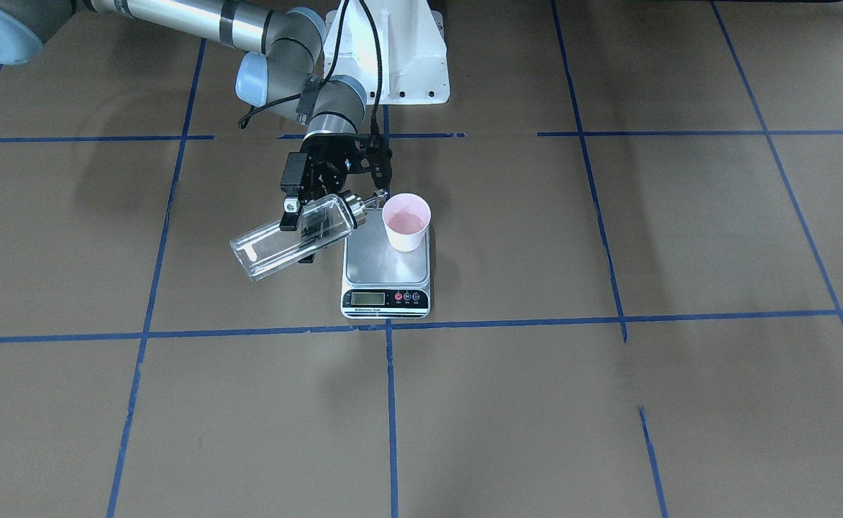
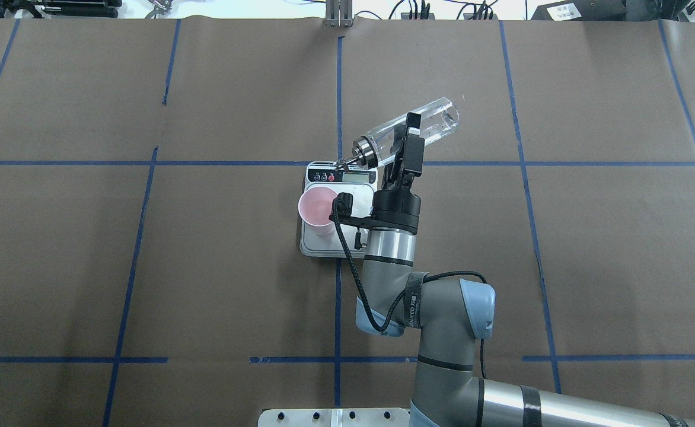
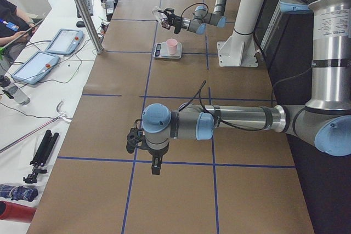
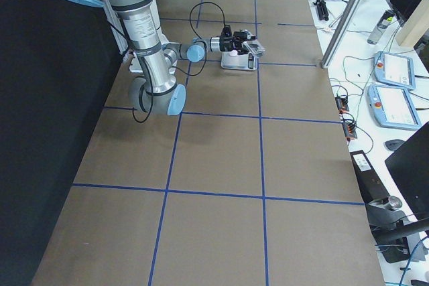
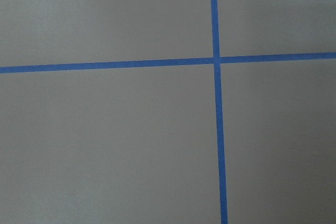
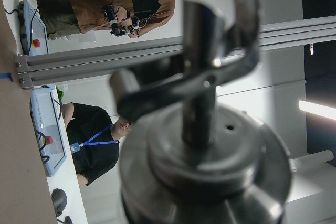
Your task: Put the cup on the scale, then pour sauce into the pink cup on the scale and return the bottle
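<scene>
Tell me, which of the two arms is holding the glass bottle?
The right arm, whose fingers clamp the tilted bottle beside the pink cup on the scale. The left arm hangs far off along the table.

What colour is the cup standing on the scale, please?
Pale pink; the cup on the scale shows best in the exterior front-facing view.
</scene>
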`<state>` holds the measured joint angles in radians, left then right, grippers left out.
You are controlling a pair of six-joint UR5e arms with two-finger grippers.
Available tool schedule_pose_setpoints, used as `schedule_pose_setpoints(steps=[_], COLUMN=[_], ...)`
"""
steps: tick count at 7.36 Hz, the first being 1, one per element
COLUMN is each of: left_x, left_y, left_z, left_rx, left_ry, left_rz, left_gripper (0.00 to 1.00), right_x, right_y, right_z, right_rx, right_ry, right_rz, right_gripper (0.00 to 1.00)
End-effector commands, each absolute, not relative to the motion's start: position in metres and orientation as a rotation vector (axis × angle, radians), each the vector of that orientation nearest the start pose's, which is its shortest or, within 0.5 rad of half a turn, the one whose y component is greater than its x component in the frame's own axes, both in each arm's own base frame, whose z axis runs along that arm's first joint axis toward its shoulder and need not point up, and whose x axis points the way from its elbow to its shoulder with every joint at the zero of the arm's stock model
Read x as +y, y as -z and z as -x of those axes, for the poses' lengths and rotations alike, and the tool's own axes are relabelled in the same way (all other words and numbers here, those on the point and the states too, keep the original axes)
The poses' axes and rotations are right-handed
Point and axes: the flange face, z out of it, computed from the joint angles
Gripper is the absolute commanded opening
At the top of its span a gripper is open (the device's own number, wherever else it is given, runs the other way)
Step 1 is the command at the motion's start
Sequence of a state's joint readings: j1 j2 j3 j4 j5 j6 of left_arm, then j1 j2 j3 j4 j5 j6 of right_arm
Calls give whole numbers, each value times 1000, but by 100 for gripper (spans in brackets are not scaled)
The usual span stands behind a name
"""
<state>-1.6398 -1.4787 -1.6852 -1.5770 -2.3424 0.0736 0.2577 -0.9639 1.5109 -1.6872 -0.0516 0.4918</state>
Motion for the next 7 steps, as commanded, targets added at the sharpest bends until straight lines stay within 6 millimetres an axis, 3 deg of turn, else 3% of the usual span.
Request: schedule_pose_setpoints(steps=[1,7], left_x=[-449,-449], left_y=[-646,-649], left_z=[94,95], left_rx=[768,770], left_ry=[-16,-12], left_rz=[-81,-74], left_gripper=[100,100], right_x=[-392,-391], right_y=[-262,-272], right_z=[585,588], right_rx=[763,838], right_ry=[291,305], right_rz=[-1469,-1493], right_gripper=[0,0])
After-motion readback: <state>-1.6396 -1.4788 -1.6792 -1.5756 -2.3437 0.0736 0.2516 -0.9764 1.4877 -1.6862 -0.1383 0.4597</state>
